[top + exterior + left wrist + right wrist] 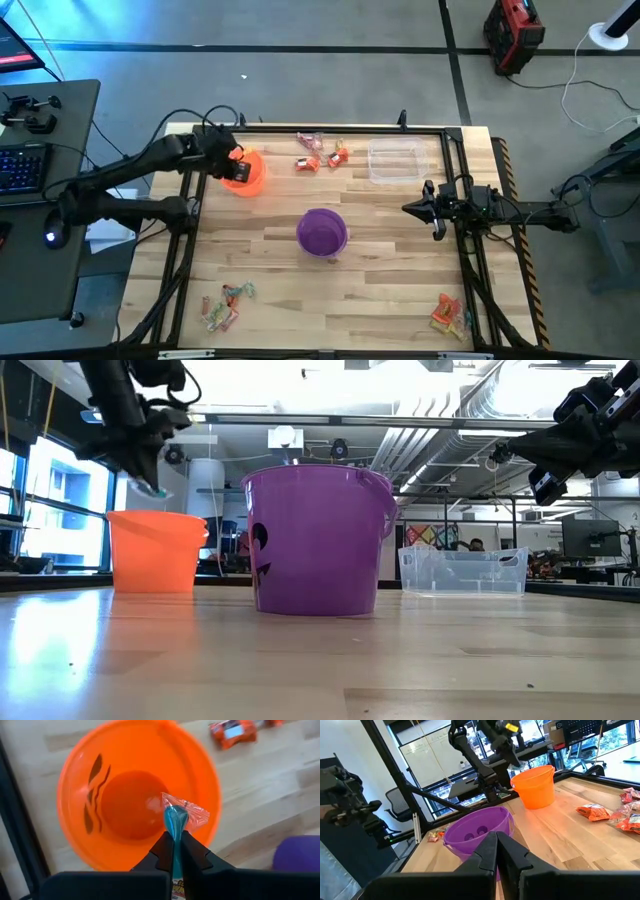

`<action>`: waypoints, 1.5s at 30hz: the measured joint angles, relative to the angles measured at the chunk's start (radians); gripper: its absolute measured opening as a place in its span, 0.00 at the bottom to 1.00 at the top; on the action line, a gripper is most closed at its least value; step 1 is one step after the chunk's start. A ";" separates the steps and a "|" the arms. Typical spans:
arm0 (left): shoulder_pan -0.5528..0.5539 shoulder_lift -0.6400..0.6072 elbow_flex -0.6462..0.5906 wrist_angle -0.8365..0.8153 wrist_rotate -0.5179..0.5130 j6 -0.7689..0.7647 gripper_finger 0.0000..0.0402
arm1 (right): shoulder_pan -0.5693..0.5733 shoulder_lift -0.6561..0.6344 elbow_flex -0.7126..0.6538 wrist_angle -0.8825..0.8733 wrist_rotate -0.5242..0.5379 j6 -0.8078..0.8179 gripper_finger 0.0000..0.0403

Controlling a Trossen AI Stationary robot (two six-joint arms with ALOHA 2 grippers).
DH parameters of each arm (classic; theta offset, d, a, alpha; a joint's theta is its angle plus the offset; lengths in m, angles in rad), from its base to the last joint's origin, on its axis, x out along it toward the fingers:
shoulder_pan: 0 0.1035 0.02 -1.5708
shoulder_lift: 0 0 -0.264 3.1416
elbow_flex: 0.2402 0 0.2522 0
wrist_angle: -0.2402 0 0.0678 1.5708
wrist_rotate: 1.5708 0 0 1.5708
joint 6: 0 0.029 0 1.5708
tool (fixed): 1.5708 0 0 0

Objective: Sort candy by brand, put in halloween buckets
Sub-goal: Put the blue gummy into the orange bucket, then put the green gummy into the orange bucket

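Observation:
My left gripper (238,168) hangs over the orange bucket (250,173), shut on one candy (177,817) with a blue body and a clear crinkled wrapper end. The left wrist view looks down into the orange bucket (130,795). The low view shows the gripper (150,478) just above the bucket's rim (155,516). The purple bucket (322,232) stands upright mid-table. Candy lies in three groups: far side (320,156), near left corner (226,303), near right corner (451,314). My right gripper (424,208) waits shut above the table's right side, touching nothing. My left gripper pinches the candy between its two fingers (165,851), coming from above and pointing down. The blue body (175,822) sticks out below the fingertips, with the clear wrapper end (192,815) fanned out beyond. The candy is lifted clear, over the orange bucket's open mouth.
A clear rectangular tub (395,160) sits at the far right of the table, beyond the purple bucket (315,540) in the low view. Black frame rails (190,240) run along the table's left and right sides. Bare wood lies between the buckets and the near candy groups.

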 joint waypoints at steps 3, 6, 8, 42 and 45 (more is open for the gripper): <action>0.000 0.009 -0.021 0.011 -0.015 0.030 0.05 | 0.000 0.000 0.000 0.000 0.000 0.000 0.00; 0.000 0.027 -0.023 0.036 -0.019 0.087 0.14 | 0.000 0.000 0.000 0.000 0.000 0.000 0.00; 0.000 0.031 -0.023 0.065 -0.021 0.132 0.21 | 0.000 0.000 0.000 0.000 0.000 0.000 0.00; -1.208 0.104 -0.022 0.203 0.166 0.558 0.42 | 0.000 0.000 0.000 0.000 0.000 0.000 0.00; -1.274 0.240 -0.023 0.284 0.116 0.684 0.42 | 0.000 0.000 0.000 0.000 0.000 0.000 0.00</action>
